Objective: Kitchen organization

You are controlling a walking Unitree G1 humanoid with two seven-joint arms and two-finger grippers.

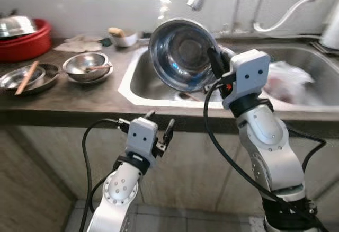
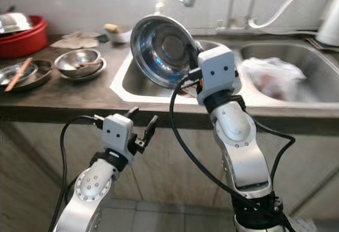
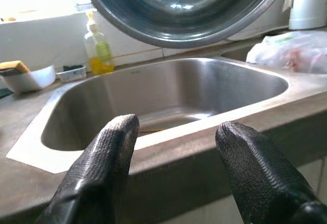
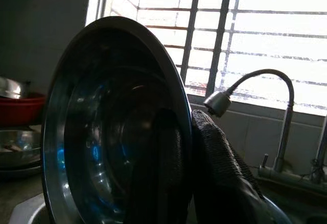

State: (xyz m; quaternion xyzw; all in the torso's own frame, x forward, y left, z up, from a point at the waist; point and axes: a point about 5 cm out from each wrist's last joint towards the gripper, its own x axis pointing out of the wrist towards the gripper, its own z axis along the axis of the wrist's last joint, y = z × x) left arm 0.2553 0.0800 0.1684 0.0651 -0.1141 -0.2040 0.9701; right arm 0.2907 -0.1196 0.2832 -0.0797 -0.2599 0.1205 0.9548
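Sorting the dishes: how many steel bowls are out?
3, maybe more: one steel bowl held over the sink by the right gripper, two on the counter's left. Stacks may hide others.

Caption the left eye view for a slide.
Right gripper holds a steel bowl tilted above the sink; left gripper waits open.
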